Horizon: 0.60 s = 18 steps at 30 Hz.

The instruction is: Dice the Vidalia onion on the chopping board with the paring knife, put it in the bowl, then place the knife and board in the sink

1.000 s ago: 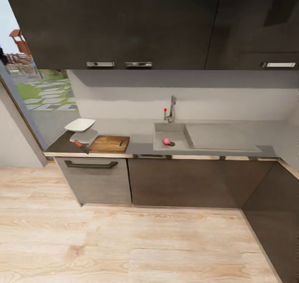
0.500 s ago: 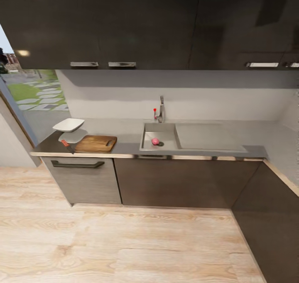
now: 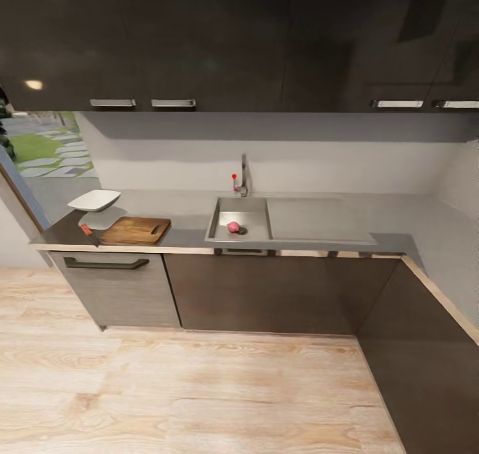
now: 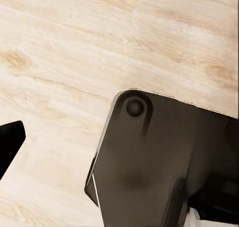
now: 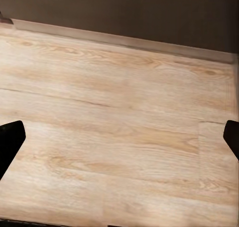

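Grey countertop [image 3: 193, 211]: Vidalia onion [image 3: 233, 227] in sink [image 3: 256, 209]; chopping board [image 3: 136, 230] apparently bare.

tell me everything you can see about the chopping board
The chopping board is a brown wooden rectangle with rounded corners, visible grain and a small dark slot near its right end. It lies flat on the grey countertop, near the front edge at the counter's left end, left of the sink. Nothing rests on top of it. The paring knife lies just off its left end; whether they touch is unclear. The white bowl sits behind and to the left.
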### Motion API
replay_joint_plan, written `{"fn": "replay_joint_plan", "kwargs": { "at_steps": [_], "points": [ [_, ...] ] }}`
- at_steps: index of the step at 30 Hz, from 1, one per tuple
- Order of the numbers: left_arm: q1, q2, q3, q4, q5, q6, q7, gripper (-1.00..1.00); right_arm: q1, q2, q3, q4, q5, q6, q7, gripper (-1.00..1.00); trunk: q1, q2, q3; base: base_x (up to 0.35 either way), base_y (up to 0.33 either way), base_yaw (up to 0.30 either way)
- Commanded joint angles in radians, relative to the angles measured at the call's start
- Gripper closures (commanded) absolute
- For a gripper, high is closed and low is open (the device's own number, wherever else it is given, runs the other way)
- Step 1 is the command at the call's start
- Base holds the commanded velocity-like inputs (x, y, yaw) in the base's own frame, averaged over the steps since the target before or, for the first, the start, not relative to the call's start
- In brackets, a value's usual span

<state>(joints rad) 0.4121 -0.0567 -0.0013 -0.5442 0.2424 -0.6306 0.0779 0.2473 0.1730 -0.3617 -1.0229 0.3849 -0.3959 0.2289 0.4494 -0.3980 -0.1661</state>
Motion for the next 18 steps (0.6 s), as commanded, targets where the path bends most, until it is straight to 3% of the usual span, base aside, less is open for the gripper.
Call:
{"fn": "replay_joint_plan", "kwargs": {
  "at_steps": [1,3,4,5,6,10,11,13,16,18],
  "points": [
    [0.001,0.002,0.0,-0.04,-0.005,0.021,0.007,-1.0,0.0,0.001,-0.005,-0.002,0.005,-0.003,0.007,-1.0,0.001,-0.002,-0.002,0.0,-0.034,0.0],
    [0.001,0.004,0.0,-0.115,-0.011,0.095,0.008,-1.0,0.0,0.001,-0.005,-0.001,0.005,-0.003,0.007,-1.0,0.001,-0.002,-0.002,0.0,-0.019,0.0],
    [0.001,0.004,-0.001,-0.176,-0.021,0.175,0.008,-1.0,0.0,0.001,-0.006,-0.001,0.005,-0.003,0.007,-1.0,0.001,-0.002,-0.002,0.0,-0.011,0.0],
    [0.001,0.005,-0.001,-0.281,-0.048,0.326,0.007,-1.0,0.0,0.001,-0.006,-0.001,0.005,-0.003,0.007,-1.0,0.001,-0.002,-0.002,0.0,-0.006,0.0],
    [0.001,0.004,-0.001,-0.358,-0.073,0.433,0.006,-1.0,0.0,0.001,-0.006,-0.001,0.005,-0.002,0.007,-1.0,0.001,-0.002,-0.002,0.0,-0.004,0.0],
    [0.001,-0.001,-0.008,-0.587,-0.155,0.712,0.005,-1.0,0.0,0.001,-0.006,0.0,0.005,-0.002,0.006,-1.0,0.001,-0.002,-0.002,0.0,-0.001,0.0],
    [-0.002,-0.008,-0.028,-0.755,-0.193,0.904,0.006,-1.0,0.0,0.001,-0.006,0.0,0.006,-0.002,0.006,-1.0,0.001,-0.002,-0.002,0.0,0.0,0.0],
    [-0.01,-0.02,-0.044,-0.87,-0.205,1.065,0.004,-1.0,0.0,0.001,-0.006,0.0,0.006,-0.003,0.005,-1.0,0.001,-0.002,-0.002,0.0,0.0,0.0],
    [-0.054,-0.036,-0.059,-0.948,-0.211,1.21,0.003,-1.0,0.0,0.001,-0.006,0.0,0.006,-0.003,0.005,-1.0,0.001,-0.002,-0.002,0.0,0.0,0.0],
    [-0.134,-0.047,-0.091,-0.981,-0.212,1.314,0.003,-1.0,0.0,0.001,-0.006,0.0,0.006,-0.003,0.004,-1.0,0.001,-0.002,-0.002,0.0,0.0,0.0]
  ]
}}
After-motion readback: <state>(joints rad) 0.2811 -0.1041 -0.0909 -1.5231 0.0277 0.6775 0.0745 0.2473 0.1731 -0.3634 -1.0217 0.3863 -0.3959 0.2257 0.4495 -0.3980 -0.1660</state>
